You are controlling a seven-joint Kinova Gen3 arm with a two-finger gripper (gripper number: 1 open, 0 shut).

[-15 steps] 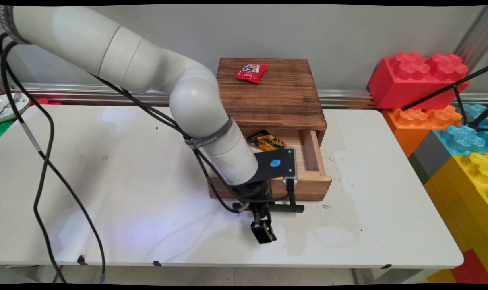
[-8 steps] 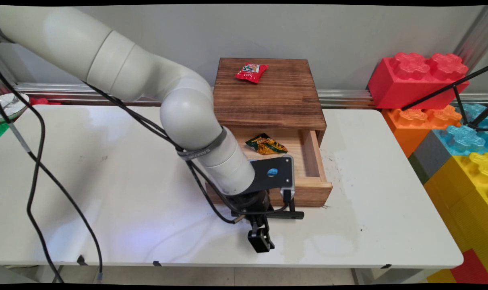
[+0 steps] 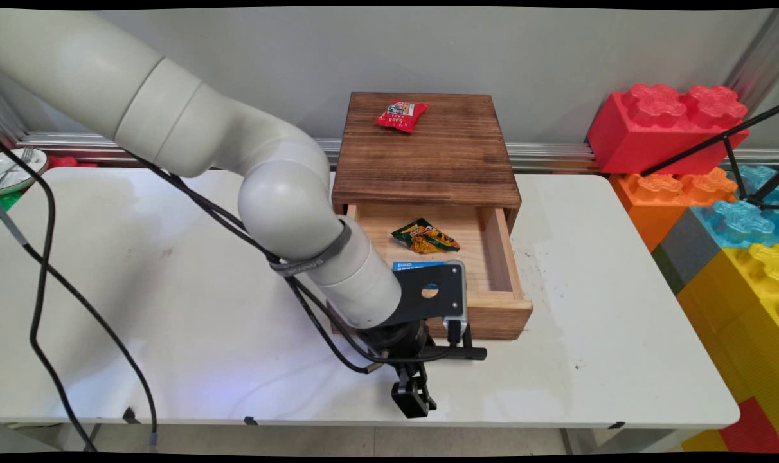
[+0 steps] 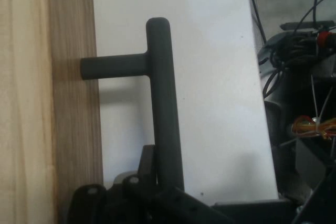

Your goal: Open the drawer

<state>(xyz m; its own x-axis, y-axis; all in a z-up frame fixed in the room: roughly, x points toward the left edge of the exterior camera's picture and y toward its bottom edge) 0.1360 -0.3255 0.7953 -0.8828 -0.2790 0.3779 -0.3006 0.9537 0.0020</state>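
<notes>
A white table [image 3: 171, 308] is seen filling most of the main view, with a grey wall behind it. At the right edge of the frame, big toy bricks [image 3: 679, 122] are stacked, red over orange, with blue and yellow ones lower right. A white bowl [image 3: 17, 168] is partly visible at the far left edge.

At the centre of the frame a dark wooden box [image 3: 428, 157] is set against the wall side of the table. Its drawer [image 3: 499, 283] is pulled out toward the bottom of the frame. A black bar handle [image 3: 470, 352] is fixed to the drawer front on short posts; in the hand view the handle [image 4: 163, 103] runs up the frame from the bottom edge, one post joining it to the wood on the left.

The gripper [image 3: 410, 379] is positioned low in the centre of the frame, just below the drawer front. In the hand view the handle bar is seen passing into the black linkage at the bottom edge (the fingertips themselves are hidden there), so the gripper appears clamped on the handle.

A red snack packet [image 3: 401, 116] lies on top of the box, toward its far edge. A green and yellow packet [image 3: 425, 235] lies inside the drawer. The edge of a blue item [image 3: 418, 264] is noted nearer the drawer front, mostly covered by the wrist plate.
</notes>
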